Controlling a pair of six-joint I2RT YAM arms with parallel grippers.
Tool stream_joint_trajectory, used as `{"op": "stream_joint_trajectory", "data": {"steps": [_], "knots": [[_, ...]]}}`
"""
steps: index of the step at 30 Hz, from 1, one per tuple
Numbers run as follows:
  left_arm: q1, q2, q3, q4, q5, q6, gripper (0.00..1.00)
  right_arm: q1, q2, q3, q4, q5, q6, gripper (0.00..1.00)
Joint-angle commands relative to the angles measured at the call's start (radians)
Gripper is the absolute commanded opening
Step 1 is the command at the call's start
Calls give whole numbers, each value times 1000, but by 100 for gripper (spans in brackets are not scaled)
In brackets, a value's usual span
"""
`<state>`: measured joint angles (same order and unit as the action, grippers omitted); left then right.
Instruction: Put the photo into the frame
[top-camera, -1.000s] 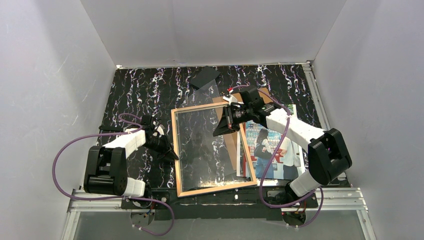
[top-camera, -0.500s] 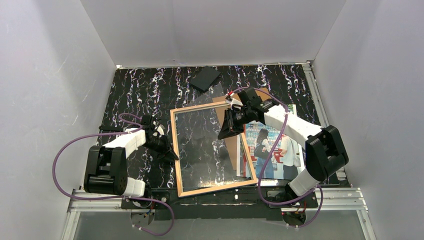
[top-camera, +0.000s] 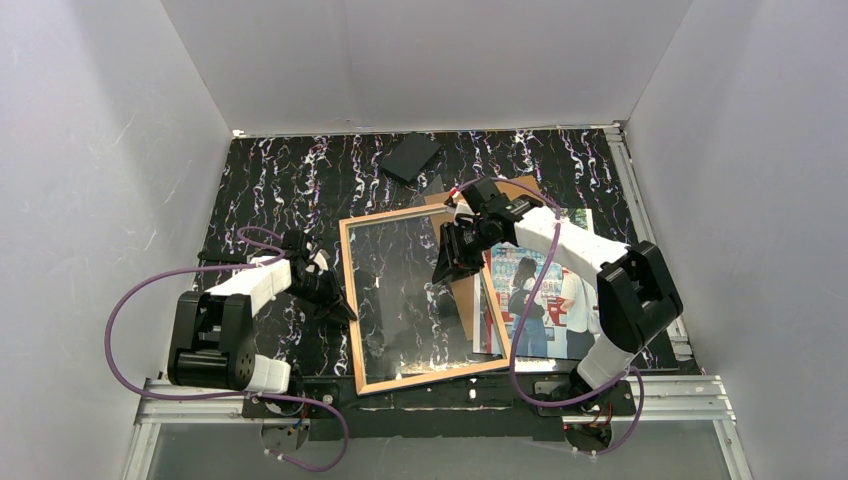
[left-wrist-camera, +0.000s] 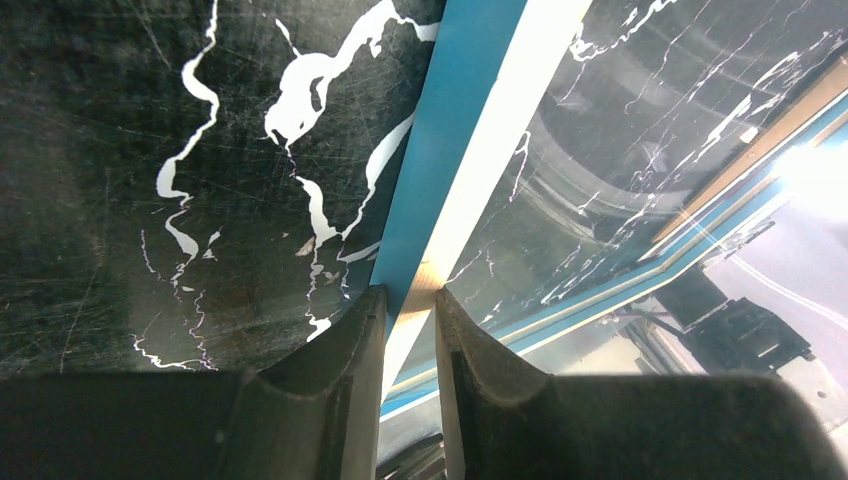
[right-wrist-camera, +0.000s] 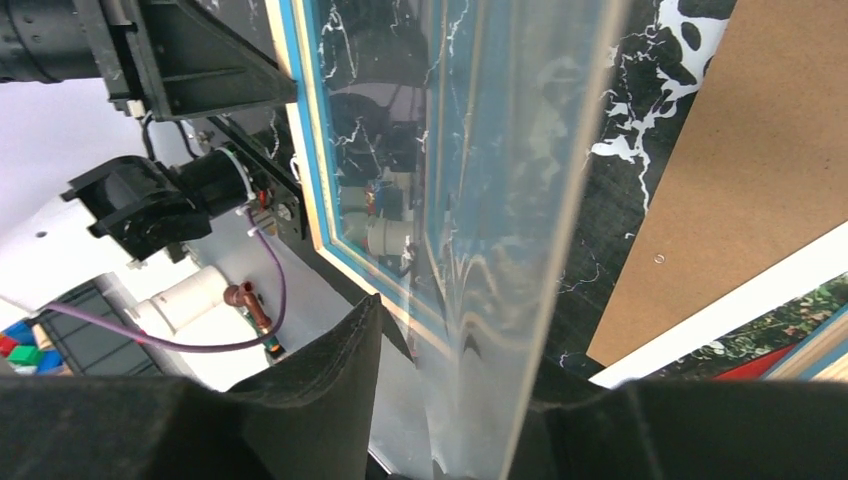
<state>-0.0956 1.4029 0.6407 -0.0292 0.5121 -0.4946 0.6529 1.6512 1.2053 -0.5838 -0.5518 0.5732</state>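
Frame (top-camera: 349, 300) sits mid-bench (top-camera: 270, 180), tan wood face up in the top view, marbled black surface visible thru its glass. L gripper (top-camera: 338, 303) is clamped on the frame's left rail, both fingers tight against it. In the L wrist view the gripper (left-wrist-camera: 410, 295) pinches the edge where blue face (left-wrist-camera: 470, 110) meets pale wood. Can't tell from these views how far that rail is off the bench. R arm reaches over the frame's far right corner, and R gripper (top-camera: 446, 264) points down at the right rail. In the R wrist view the gripper (right-wrist-camera: 460, 340) has its jaws parted w/ a clear pane (right-wrist-camera: 510, 200) standing edge-on between them. There's a gap on the left-finger side, so no squeeze on it. Beyond the pane the frame's blue border (right-wrist-camera: 297, 120) shows. Photo (top-camera: 548, 310) lies picture side up on the bench, right of the frame and not in it. Its left strip is tucked under the frame's right rail, and the R arm crosses over its far part. A corner w/ green foliage and red shows in the R wrist view (right-wrist-camera: 790, 345). Brown board (top-camera: 464, 300) lies partly under the frame and photo, its far corner sticking out behind the R gripper, and shows plain tan in the R wrist view (right-wrist-camera: 740, 180). Small black slab (top-camera: 411, 157) lies near the far edge, well apart from the rest.
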Motion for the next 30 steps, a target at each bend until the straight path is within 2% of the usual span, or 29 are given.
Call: {"op": "stream_joint_trajectory", "data": {"steps": [1, 9, 14, 23, 30], "knots": [[-5, 15, 20, -81, 71, -9, 0, 53, 30, 61, -89, 36, -29, 45], [-5, 15, 18, -81, 71, -9, 0, 76, 59, 95, -183, 188, -32, 65], [-4, 15, 18, -80, 71, -9, 0, 90, 76, 112, -233, 286, -34, 74], [-4, 15, 17, -80, 69, -7, 0, 138, 148, 176, -327, 437, -33, 83], [-5, 15, 17, -80, 68, -8, 0, 183, 203, 230, -365, 501, -35, 85]]}}
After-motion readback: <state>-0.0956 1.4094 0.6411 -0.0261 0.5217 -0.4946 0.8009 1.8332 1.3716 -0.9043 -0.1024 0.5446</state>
